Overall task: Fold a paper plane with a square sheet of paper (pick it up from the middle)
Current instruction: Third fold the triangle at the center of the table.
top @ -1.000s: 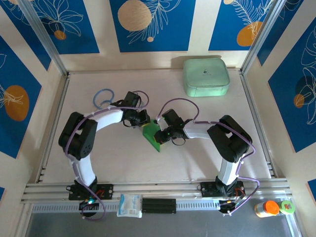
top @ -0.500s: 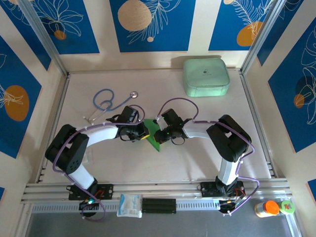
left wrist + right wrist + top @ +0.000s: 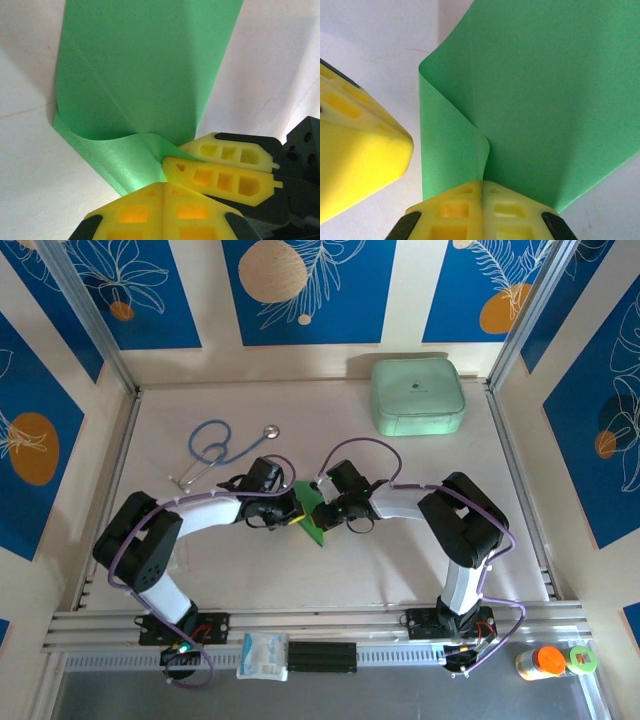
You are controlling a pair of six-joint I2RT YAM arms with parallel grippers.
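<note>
— Pale desk (image 3: 400,560), blue leaf-patterned panels behind it. Where is the square sheet of paper (image 3: 309,512)?

— About the middle of the desk, between the two arms. It is bright green, partly lifted off the surface and bent into a soft curl rather than lying flat.

— What about the left gripper (image 3: 293,514)?

— Its yellow pads (image 3: 135,215) are pressed together with no gap. In the left wrist view the paper's lower edge passes behind them, so it does not pinch the sheet.

— And the right gripper (image 3: 325,511)?

— Closed as well. In the right wrist view its pads (image 3: 512,212) meet tightly, and the green sheet rises out of their joint, curling over to the left. It grips the paper.

— How close are the two?

— Just beside each other, fingertips nearly touching, at the same edge of the sheet.

— Anything else on the desk?

— A mint-green zip case (image 3: 418,395) by the far right corner, and a blue stethoscope (image 3: 215,445) toward the far left, both well apart from the paper.
</note>
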